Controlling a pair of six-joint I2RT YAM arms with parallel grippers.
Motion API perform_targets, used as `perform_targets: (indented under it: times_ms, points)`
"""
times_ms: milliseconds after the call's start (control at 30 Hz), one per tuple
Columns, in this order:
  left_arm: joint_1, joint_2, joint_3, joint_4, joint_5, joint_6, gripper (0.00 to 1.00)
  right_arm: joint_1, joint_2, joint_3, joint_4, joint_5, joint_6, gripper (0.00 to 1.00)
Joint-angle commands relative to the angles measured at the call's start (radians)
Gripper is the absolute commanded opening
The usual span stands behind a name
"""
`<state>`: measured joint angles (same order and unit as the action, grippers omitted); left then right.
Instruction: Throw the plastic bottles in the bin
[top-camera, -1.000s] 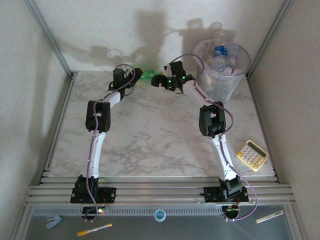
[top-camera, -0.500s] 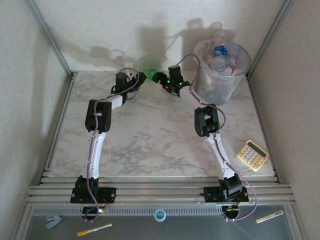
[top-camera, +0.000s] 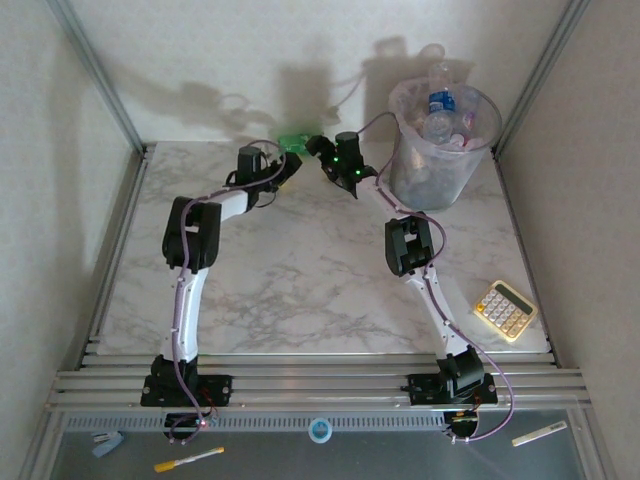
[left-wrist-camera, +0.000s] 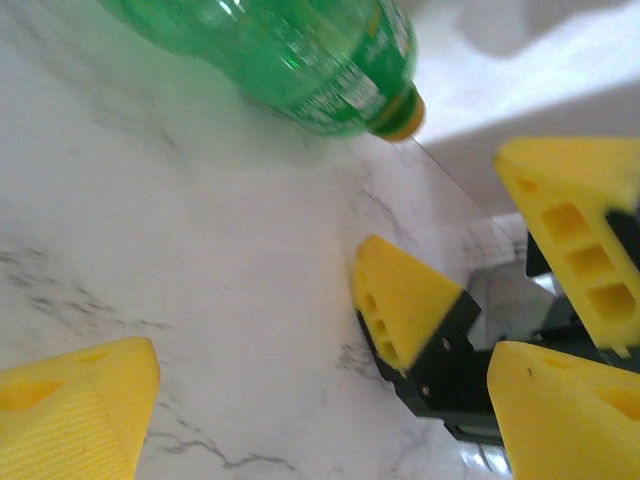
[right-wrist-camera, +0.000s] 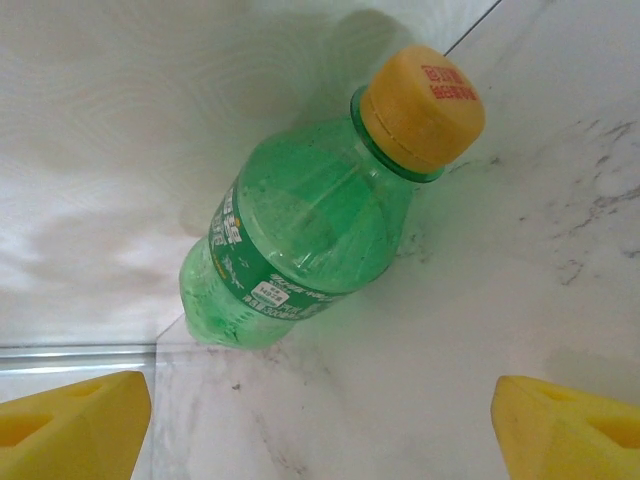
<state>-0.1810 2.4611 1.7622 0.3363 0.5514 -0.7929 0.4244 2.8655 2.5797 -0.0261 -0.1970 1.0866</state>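
Green bottle (right-wrist-camera: 300, 240) on marble table (right-wrist-camera: 520, 300), right tool (right-wrist-camera: 320, 425) spread

Single bottle (top-camera: 293, 141) lies at back edge of tabletop (top-camera: 300, 270), by the wall — left end effector (top-camera: 285, 168) just in front, right end effector (top-camera: 318, 153) just to its right. Back-right corner: bin (top-camera: 440, 178) w/ more bottles (top-camera: 440, 105) inside — calculator (top-camera: 505, 310) front-right.

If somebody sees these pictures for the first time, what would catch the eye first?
An orange-capped green bottle lies on its side at the far edge of the marble table, by the back wall. The left pincer and the right pincer both stand open and point at it, one from each side. At the far right corner, the bin is heaped with clear bottles.
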Motion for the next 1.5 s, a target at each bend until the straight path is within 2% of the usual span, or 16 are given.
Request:
perform_targets:
  times_ms: [0,233,433,600,667,800,867,1133,1233,1367,1467]
  points:
    - [0.068,0.068,0.080,-0.175,-0.147,0.004,0.85,0.004,0.040,-0.001,0.029,0.035,0.041,0.88]
    - [0.094,0.191,0.230,-0.096,-0.211,-0.101,0.83,0.004,0.018,-0.047,0.054,0.051,0.057,0.86]
    - [0.110,0.334,0.491,-0.159,-0.213,-0.107,0.83,0.006,0.001,-0.088,0.058,0.030,0.056,0.85]
    - [0.114,0.476,0.708,-0.108,-0.088,-0.121,0.85,0.004,-0.038,-0.161,0.064,0.023,0.029,0.84]
    - [0.112,0.503,0.734,-0.078,-0.063,-0.118,0.86,0.004,-0.051,-0.182,0.068,0.011,0.026,0.84]
    - [0.088,0.545,0.757,0.094,0.025,-0.156,0.86,0.005,-0.081,-0.243,0.116,-0.019,0.028,0.83]
    - [0.069,0.562,0.794,0.091,0.039,-0.137,0.88,0.006,-0.093,-0.258,0.114,-0.029,0.017,0.81]
    - [0.033,0.547,0.737,0.194,0.181,-0.155,0.84,0.004,-0.160,-0.346,0.090,-0.046,-0.026,0.80]
    - [0.025,0.481,0.619,0.218,0.224,-0.113,0.80,-0.002,-0.186,-0.398,0.086,-0.033,-0.022,0.81]
    - [0.016,0.361,0.358,0.430,0.286,-0.133,0.76,-0.020,-0.230,-0.486,0.076,0.001,0.014,0.82]
    - [-0.010,0.304,0.245,0.528,0.329,-0.125,0.76,-0.031,-0.256,-0.540,0.089,0.016,0.033,0.82]
